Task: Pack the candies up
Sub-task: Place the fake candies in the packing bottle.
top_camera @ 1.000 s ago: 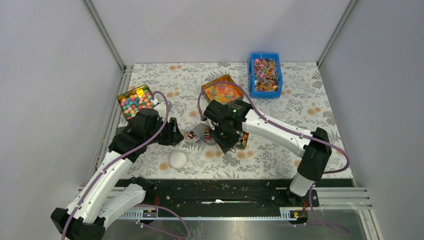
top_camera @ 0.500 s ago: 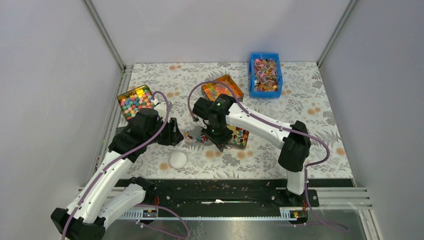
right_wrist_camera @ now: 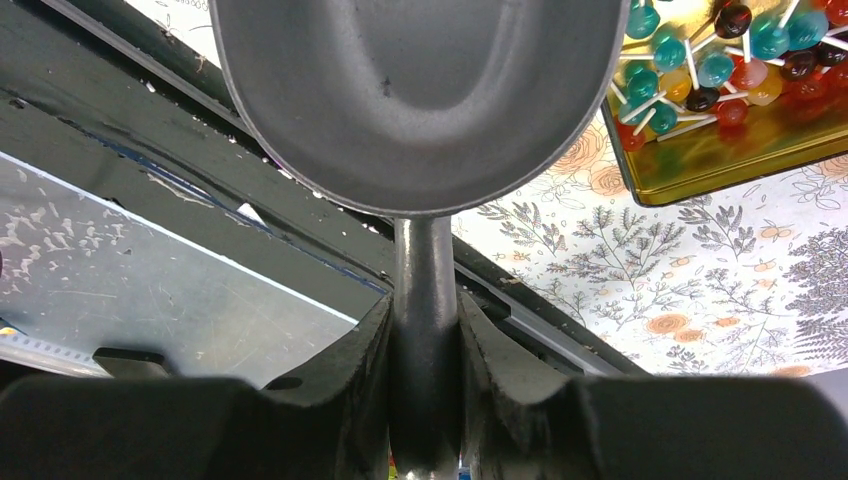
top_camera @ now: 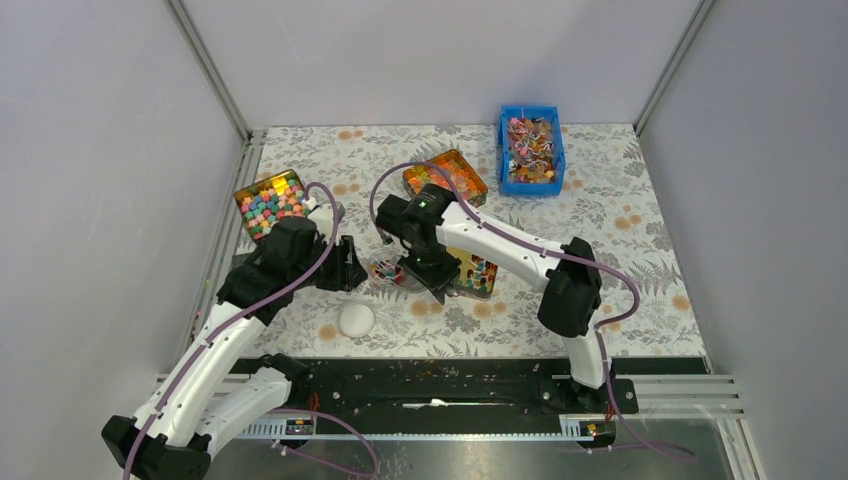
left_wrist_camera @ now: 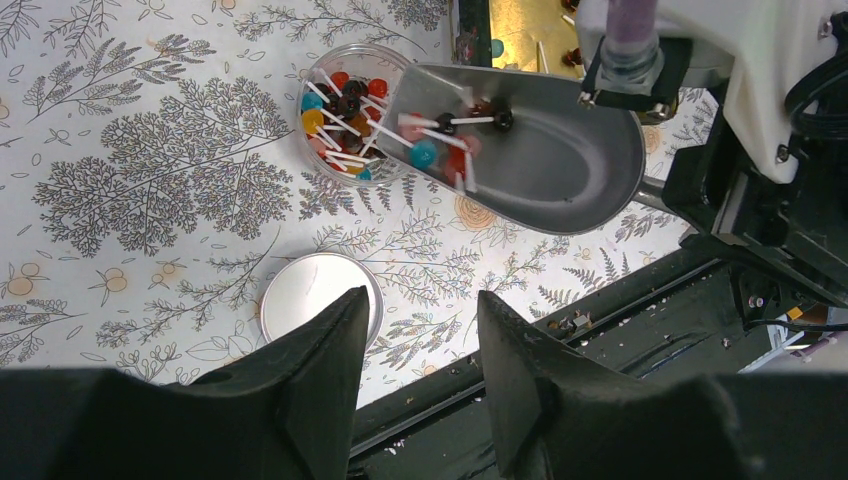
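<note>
Nearest the arm bases, a round white lid (left_wrist_camera: 305, 290) lies flat on the leaf-printed tabletop (left_wrist_camera: 150, 200). The left pincer (left_wrist_camera: 422, 300) hangs above it with its jaws partly apart and nothing between them. Just beyond the lid stands a small clear cup (left_wrist_camera: 310, 148), holding a heap of the candies (left_wrist_camera: 340, 105) in red, orange and blue with thin pale ends sticking out. A metal scoop (left_wrist_camera: 560, 160) is tilted with its lip at the cup's right rim, perhaps resting on it, though the wrist view does not settle that. A few more candies sit in the bowl of the scoop near that lip. The right pincer (right_wrist_camera: 425, 300) is clamped tight on the scoop's dark handle, one finger on each side. Beside and behind the scoop lies a gold tin (right_wrist_camera: 700, 170) with more of the same candies, partly under the right arm. Farther back are a tin of pink, blue and yellow cubes (top_camera: 240, 203) on the left and a tin of orange, yellow and green pieces (top_camera: 478, 186) in the middle. At the far right a blue bin (top_camera: 530, 109) is full of mixed sweets.
</note>
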Controlling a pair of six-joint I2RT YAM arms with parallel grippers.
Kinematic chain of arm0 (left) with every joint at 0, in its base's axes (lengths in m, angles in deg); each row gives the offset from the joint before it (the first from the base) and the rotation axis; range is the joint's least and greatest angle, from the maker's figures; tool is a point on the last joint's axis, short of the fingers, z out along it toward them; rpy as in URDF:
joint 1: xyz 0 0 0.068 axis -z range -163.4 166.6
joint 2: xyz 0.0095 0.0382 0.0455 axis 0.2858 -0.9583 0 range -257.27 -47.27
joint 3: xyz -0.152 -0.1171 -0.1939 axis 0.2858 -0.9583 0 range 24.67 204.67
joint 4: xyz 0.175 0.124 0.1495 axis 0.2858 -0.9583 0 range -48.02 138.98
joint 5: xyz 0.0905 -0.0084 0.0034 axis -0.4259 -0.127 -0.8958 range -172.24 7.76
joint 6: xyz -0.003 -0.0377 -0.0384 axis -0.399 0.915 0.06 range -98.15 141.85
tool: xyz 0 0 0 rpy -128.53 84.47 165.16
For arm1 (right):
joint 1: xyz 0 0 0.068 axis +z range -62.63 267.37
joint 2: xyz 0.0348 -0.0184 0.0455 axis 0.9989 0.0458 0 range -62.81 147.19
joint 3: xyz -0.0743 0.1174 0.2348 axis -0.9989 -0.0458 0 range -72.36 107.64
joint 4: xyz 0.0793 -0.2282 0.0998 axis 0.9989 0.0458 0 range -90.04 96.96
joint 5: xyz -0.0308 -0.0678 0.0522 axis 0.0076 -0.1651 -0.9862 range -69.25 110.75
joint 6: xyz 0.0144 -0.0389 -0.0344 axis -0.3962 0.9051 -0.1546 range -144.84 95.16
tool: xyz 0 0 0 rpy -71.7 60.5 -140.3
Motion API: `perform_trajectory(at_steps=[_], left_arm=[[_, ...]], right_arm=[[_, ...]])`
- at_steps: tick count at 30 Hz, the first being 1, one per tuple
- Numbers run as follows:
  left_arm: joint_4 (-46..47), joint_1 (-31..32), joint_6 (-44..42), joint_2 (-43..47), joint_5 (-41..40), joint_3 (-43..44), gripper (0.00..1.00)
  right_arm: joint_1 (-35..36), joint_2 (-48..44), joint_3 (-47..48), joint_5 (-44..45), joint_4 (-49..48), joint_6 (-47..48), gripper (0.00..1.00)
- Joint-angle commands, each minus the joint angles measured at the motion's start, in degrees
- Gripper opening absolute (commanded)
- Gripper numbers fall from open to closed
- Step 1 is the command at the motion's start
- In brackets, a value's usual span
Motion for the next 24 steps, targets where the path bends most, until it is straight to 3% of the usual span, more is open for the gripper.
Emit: perform_trajectory(at_steps=[1,24], left_arm=[[1.6,-0.4,-0.4,0.6,-0.3,-0.3,0.46],[3.0,-0.4,2.4,1.3,0.6,-2.4,0.46]], right_arm=[[0.7,1.8,4.5,1.2,4.5,-0.8,0.0],[0.8,10.1,19.0,1.0,16.7,-2.4,0.0]])
